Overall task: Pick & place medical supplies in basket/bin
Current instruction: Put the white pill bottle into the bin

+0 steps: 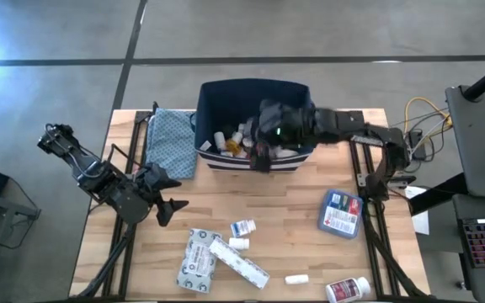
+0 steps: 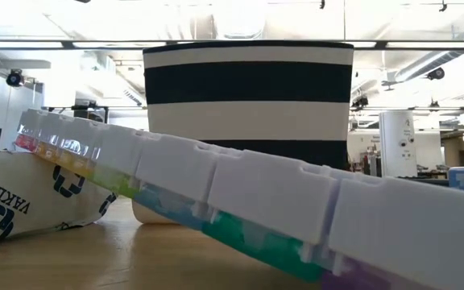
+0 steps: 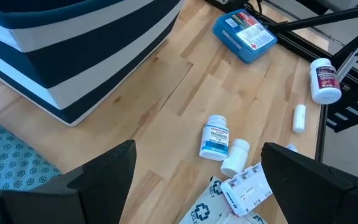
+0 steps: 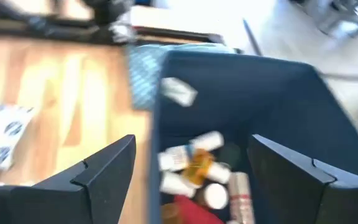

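Observation:
The navy bin with white stripes point(image 1: 251, 94) stands at the table's far middle. It holds white pill bottles point(image 4: 178, 158), an orange vial point(image 4: 199, 167) and a red tube point(image 4: 194, 211). A small white piece point(image 4: 179, 92) shows against the bin's inner wall. My right gripper point(image 1: 262, 151) point(image 4: 192, 140) hangs open over the bin's near side and holds nothing. My left gripper point(image 1: 175, 195) point(image 3: 197, 148) is open above the table's left part, empty. On the table lie a blue-and-red packet point(image 1: 341, 212), a small bottle point(image 1: 242, 227), a white vial point(image 1: 238, 243), cartons point(image 1: 196, 259) and a red-labelled bottle point(image 1: 349, 290).
The folded teal patterned cloth point(image 1: 171, 143) lies left of the bin. A long pill organizer point(image 1: 238, 261) point(image 2: 240, 193) rests slanted on a carton point(image 2: 22, 205) near the table's near edge. A small white piece point(image 1: 297, 279) lies near the front edge. Bare wood shows between bin and items.

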Robot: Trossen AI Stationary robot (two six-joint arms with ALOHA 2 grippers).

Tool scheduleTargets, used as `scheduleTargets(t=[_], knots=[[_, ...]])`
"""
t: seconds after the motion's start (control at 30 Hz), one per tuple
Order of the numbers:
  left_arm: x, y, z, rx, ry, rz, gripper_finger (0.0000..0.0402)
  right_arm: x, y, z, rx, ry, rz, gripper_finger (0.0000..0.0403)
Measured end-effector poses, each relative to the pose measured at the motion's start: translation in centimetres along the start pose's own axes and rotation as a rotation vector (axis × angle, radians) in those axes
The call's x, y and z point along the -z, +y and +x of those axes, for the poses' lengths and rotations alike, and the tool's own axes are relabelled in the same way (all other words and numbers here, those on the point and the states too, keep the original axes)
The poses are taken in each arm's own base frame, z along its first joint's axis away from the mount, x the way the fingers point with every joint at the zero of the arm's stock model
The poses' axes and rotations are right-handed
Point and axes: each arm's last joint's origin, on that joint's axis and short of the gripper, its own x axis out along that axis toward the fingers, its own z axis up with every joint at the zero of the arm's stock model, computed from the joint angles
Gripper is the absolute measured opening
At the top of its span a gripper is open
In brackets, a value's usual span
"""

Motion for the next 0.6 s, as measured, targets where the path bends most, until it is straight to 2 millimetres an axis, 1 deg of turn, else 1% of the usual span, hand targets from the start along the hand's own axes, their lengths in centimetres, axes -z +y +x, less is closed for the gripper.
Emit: scheduleTargets(t=[0.1,0.23,0.3,0.37,0.43,0.6], knots=[[0.0,0.0,0.0,0.000,0.000,0.008,0.0324,0.5,2.4,0.3,-0.047,0.019,-0.043,0.0302],[0.0,0.0,0.0,0.000,0.000,0.009,0.0324,1.5,5.4,0.7,-0.097,0.069,0.100,0.0300],[0.0,0.0,0.0,0.000,0.000,0.008,0.0324,2.5,7.1,1.1,-0.133,0.110,0.130,0.0299],[0.0,0.0,0.0,0.003,-0.001,0.006,0.0324,3.5,9.1,1.7,-0.158,0.152,0.091,0.0297],[0.0,-0.1,0.0,0.006,-0.003,0.002,0.0324,4.6,11.2,2.4,-0.189,0.196,0.015,0.0297],[-0.2,-0.3,0.0,0.028,-0.014,-0.016,0.0324,6.9,16.5,4.3,-0.346,0.290,-0.175,0.0297]])
